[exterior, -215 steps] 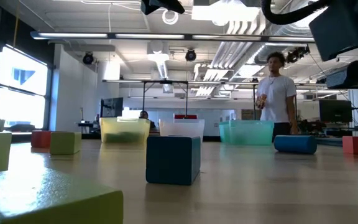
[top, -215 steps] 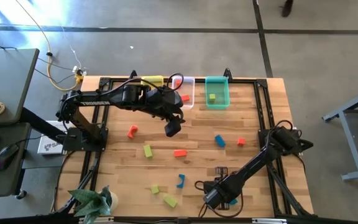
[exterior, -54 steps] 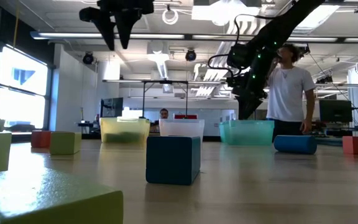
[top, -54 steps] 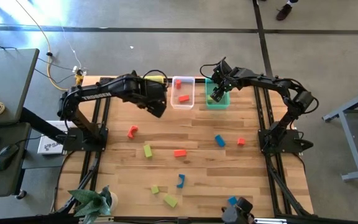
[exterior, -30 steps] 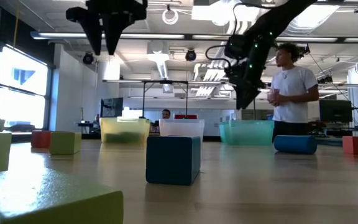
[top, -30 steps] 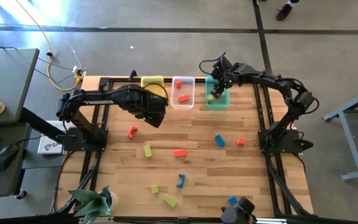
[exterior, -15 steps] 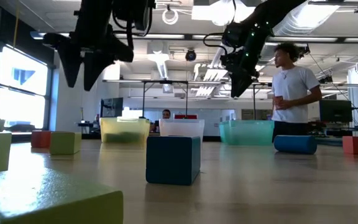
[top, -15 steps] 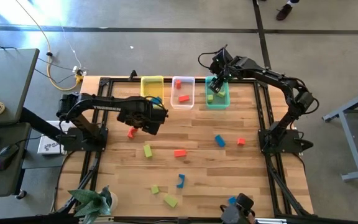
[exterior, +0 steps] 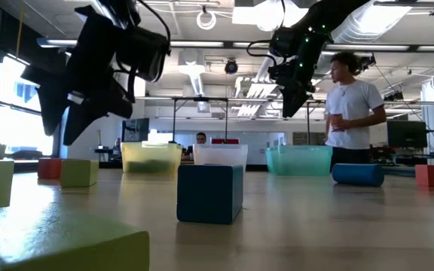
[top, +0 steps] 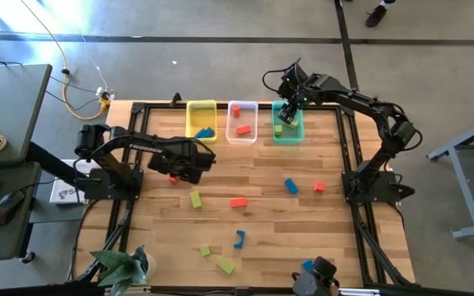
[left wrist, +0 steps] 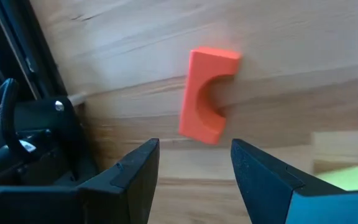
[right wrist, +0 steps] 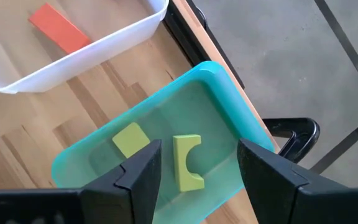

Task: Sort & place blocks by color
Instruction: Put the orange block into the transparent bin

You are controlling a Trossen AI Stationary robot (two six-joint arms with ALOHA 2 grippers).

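The open left hand (left wrist: 194,171) hovers just short of the red-orange arch block (left wrist: 205,94), probably light and rigid, best pinched across its flat parallel sides.

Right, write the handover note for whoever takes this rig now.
Left hand: open, empty, poised over the red arch on the table's left side.
Right hand: open, empty, above the teal bin.
Done: teal bin holds a green arch and a green cube; clear bin holds two red blocks; yellow bin holds a blue block.
Left: about nine loose blocks still on the table, red, green and blue. The red arch looks the likely next pick.
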